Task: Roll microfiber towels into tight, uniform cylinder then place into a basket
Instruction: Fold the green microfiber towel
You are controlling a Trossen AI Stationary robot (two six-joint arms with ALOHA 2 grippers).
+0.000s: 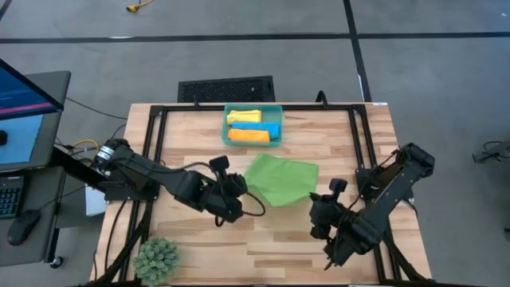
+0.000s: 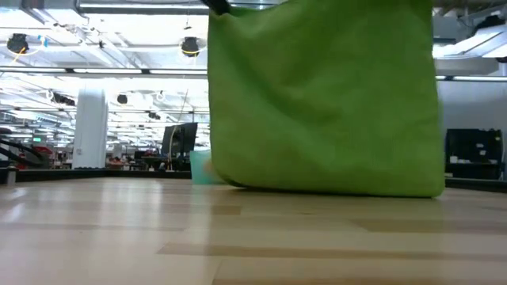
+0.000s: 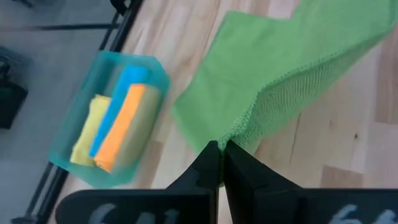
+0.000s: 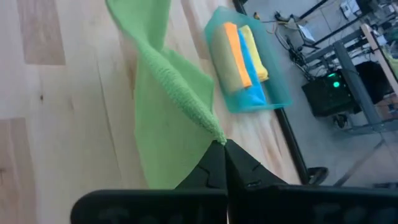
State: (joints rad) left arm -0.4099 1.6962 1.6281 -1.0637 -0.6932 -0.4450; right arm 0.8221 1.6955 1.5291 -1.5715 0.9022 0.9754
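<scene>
A green microfiber towel [image 1: 280, 179] hangs at the table's middle between my two grippers, and its lower edge [image 2: 317, 188] rests on the wood. My left gripper [image 1: 239, 186] is shut on the towel's left near corner. My right gripper [image 1: 320, 201] is shut on its right near corner. The teal basket [image 1: 276, 112] stands at the table's far middle. In it lie a rolled yellow towel [image 1: 243, 116], a rolled blue one [image 1: 259, 126] and a rolled orange one [image 1: 249, 135], side by side. My left gripper pinches a corner of the green towel [image 3: 231, 135] between its two fingertips [image 3: 210, 157], coming in slanting downward from the table's left. The cloth runs away from the fingers, with its hemmed edge stretched toward the other gripper. My right gripper pinches the towel's other near corner [image 4: 216, 132] between its two fingertips [image 4: 235, 158], slanting downward from the table's right near side. The hemmed edge [image 4: 168, 74] leads off from the fingers, and the cloth hangs below it.
A green spiky plant [image 1: 157, 259] sits at the near left corner. A black grate [image 1: 225, 88] lies on the floor beyond the far edge. Black frame rails [image 1: 151, 143] run along the table's sides. A monitor and desk [image 1: 28, 112] stand to the left.
</scene>
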